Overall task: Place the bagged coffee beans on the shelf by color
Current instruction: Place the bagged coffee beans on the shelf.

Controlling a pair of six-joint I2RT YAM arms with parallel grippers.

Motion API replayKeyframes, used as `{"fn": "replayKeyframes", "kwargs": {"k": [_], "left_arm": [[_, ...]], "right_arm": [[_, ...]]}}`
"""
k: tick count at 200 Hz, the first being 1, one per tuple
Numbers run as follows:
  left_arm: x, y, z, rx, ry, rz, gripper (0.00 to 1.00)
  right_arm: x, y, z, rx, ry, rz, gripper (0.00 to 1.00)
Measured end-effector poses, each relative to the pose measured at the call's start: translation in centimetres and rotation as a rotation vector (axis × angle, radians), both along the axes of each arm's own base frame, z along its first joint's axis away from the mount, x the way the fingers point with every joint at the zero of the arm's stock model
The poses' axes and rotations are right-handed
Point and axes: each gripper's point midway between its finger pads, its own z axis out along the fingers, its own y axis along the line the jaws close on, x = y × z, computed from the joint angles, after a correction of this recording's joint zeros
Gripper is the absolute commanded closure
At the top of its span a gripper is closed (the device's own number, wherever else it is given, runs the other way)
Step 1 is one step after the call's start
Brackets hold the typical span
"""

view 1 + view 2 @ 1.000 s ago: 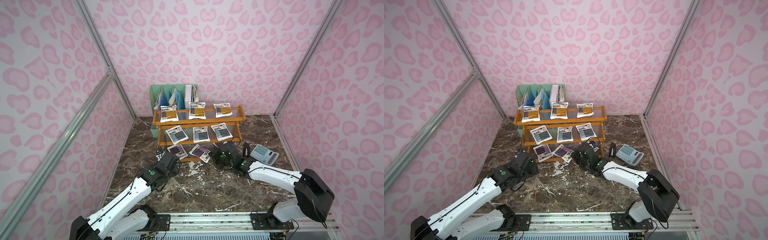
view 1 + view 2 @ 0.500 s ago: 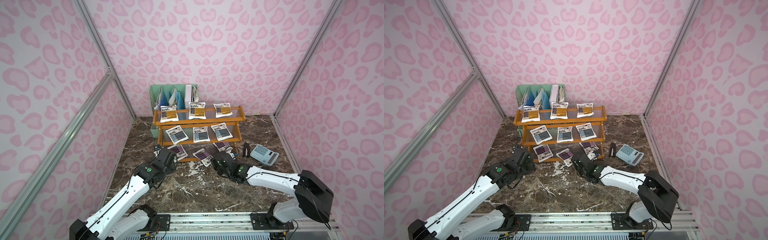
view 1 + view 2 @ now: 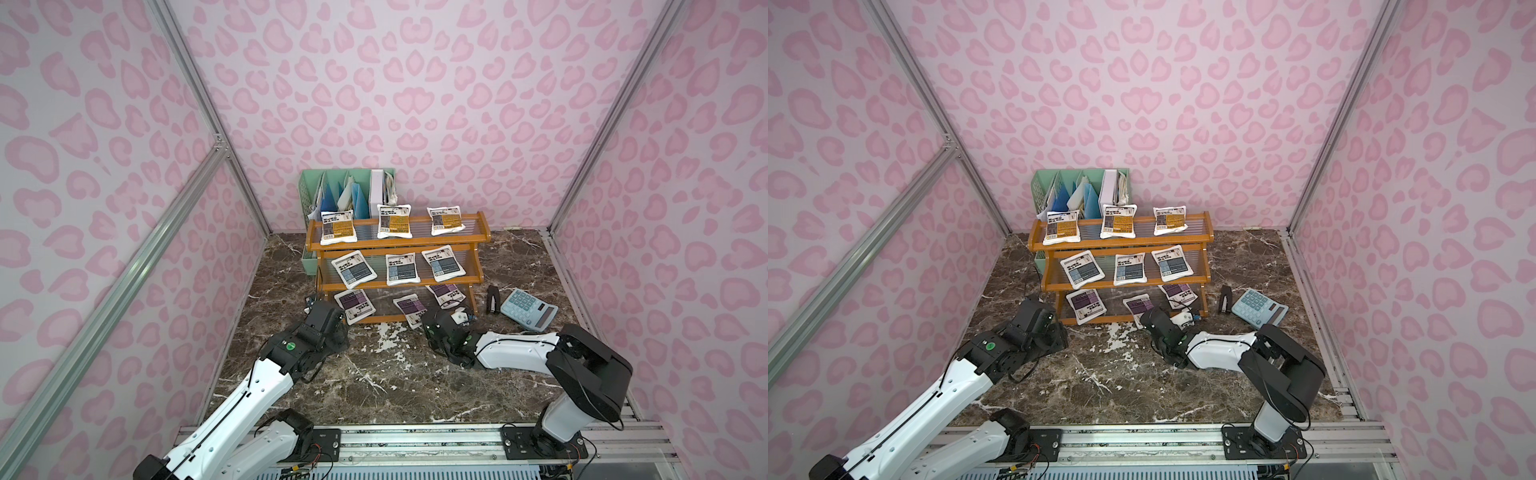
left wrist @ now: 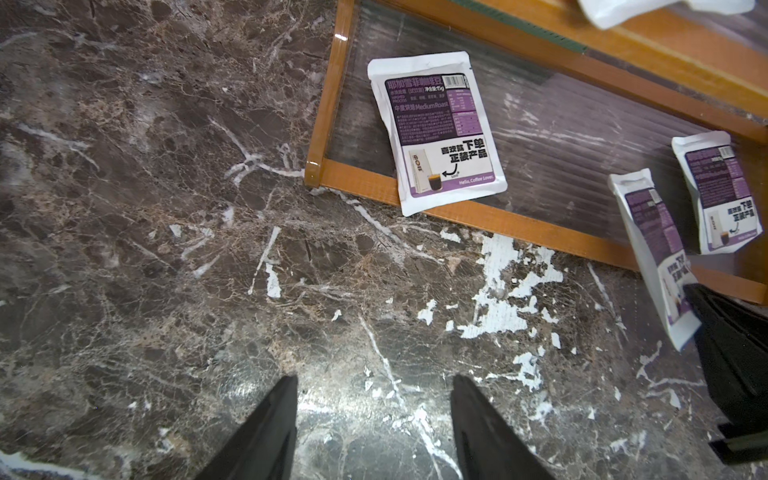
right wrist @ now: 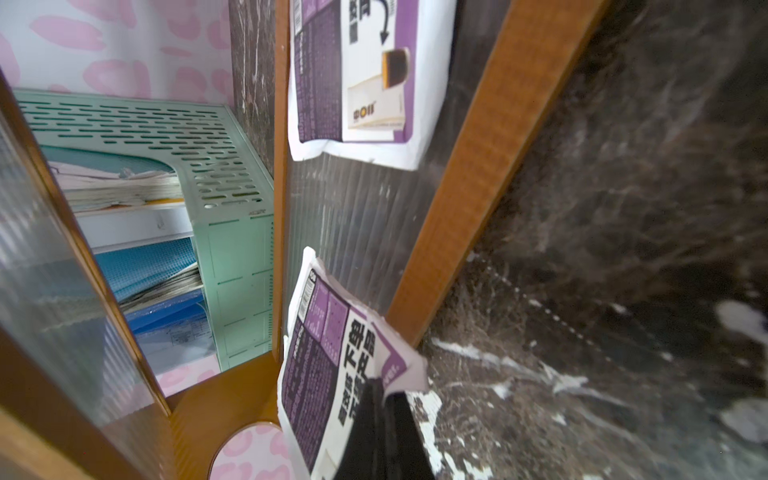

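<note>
The sorting is nearly finished. The shelf (image 3: 415, 242) carries three orange pouches (image 3: 393, 221) along its top tier and three blue-grey pouches (image 3: 401, 269) along the middle one. On the bottom tier the first purple pouch (image 3: 354, 306) lies by the left end and the second purple pouch (image 3: 448, 294) lies at the right end.

My right gripper (image 5: 384, 390) is clamped on a corner of the last purple pouch (image 5: 332, 353). It hangs tilted across the bottom tier's front rail, partly over the bench (image 4: 166, 249). What is left, I judge, is to lay it flat between its two neighbours and let go.

My left gripper (image 4: 372, 388) hovers over the bench just off the shelf's front left corner, jaws apart and holding nothing.

A second ago my right wrist sat over the bottom tier's right end and hid the pouch there. It has since drawn back toward the middle of the front rail, so that pouch now shows. My left arm has drawn slightly away from the shelf's left purple pouch.
</note>
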Motion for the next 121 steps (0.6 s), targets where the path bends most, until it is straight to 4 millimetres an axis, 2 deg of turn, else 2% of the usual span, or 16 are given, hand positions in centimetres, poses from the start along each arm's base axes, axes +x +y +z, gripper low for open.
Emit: {"fn": "replayKeyframes", "kwargs": {"k": [21,46,63,77,106,121], "left_arm": [[-0.1,0.1,0.1,0.002,0.000,-0.004,0.37],[-0.3,0.2,-0.1,0.014,0.008,-0.012,0.37],[-0.3,0.2,-0.1,0.018,0.012,-0.014,0.37],[-0.3,0.2,-0.2,0.021,0.015,-0.015,0.37],[-0.2,0.3,-0.3,0.029,0.017,-0.018,0.36],[-0.2,0.3,-0.4,0.030,0.018,-0.016,0.36]], "right_arm": [[1.2,0.6,-0.4,0.003,-0.013,-0.003,1.00],[2.9,2.1,0.1,0.035,-0.043,0.003,1.00],[3.5,2.9,0.0,0.051,-0.052,0.014,0.82],[3.9,3.3,-0.3,0.067,-0.054,0.020,0.61],[3.7,4.4,-0.2,0.105,-0.056,0.066,0.40],[3.1,4.5,0.2,0.121,-0.057,0.099,0.35]]}}
